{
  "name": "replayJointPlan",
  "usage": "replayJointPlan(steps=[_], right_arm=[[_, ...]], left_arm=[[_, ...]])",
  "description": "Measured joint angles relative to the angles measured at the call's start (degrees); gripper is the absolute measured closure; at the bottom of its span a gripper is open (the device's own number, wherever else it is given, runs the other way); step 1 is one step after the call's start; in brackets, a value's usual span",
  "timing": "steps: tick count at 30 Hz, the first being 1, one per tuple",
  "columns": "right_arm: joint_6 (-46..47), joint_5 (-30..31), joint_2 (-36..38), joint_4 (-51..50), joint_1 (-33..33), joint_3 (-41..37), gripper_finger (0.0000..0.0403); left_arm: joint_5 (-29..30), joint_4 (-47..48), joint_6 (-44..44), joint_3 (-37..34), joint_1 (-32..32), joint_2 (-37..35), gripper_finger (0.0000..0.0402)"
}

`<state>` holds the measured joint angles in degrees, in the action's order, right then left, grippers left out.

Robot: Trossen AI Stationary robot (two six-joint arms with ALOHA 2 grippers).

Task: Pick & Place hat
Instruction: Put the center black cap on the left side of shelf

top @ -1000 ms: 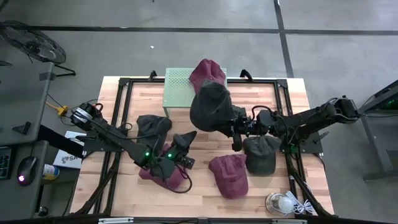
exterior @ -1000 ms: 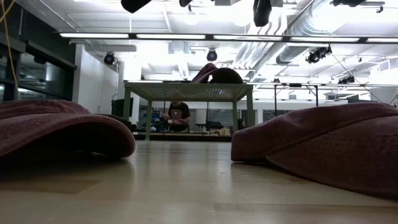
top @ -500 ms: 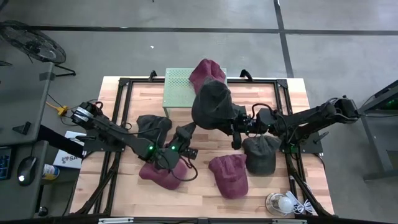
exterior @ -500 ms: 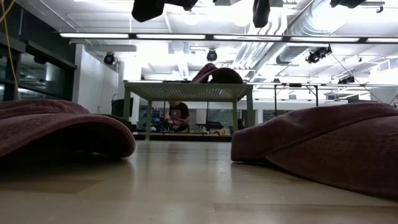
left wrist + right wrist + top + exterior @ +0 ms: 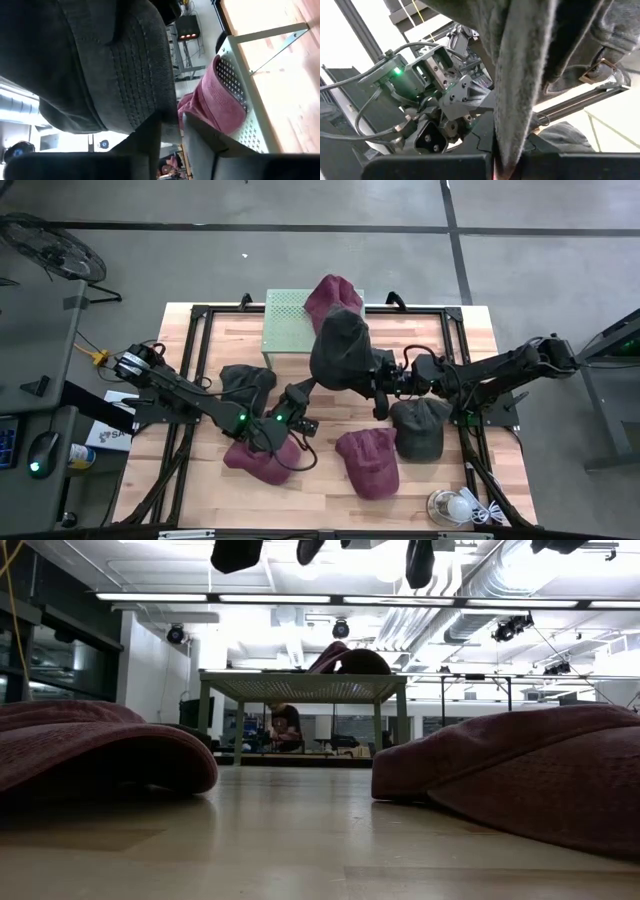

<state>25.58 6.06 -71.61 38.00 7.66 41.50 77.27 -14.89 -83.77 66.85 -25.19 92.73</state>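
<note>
the left gripper has its fingers almost together at the edge of the dark grey hat, though i cannot tell if it really grips, while the right gripper is pinched shut on this hat, held in the air beside the green stand. if both pull, the hat may slip out and fall. the hat hides the contact points.

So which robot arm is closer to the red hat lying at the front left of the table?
The left. Its wrist hovers just beside the red hat, almost over it. The right gripper is farther away, near the table's middle, holding up a dark grey hat.
</note>
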Motion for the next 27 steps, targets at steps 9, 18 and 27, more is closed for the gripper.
replayJointPlan(steps=[9,18,27], right_arm=[[2.6,0.77,0.07,1.49,0.24,0.0,0.0399],[2.9,-0.56,0.17,4.04,0.26,0.0,0.0399],[2.73,-1.99,0.04,7.44,0.26,0.09,0.0399]], left_arm=[[-0.53,-6.91,-5.65,0.0,0.07,-0.02,0.037],[-1.97,-14.92,-11.77,-0.07,0.07,-0.09,0.0371],[-5.98,-17.56,-14.96,2.48,0.06,-0.03,0.0293]])
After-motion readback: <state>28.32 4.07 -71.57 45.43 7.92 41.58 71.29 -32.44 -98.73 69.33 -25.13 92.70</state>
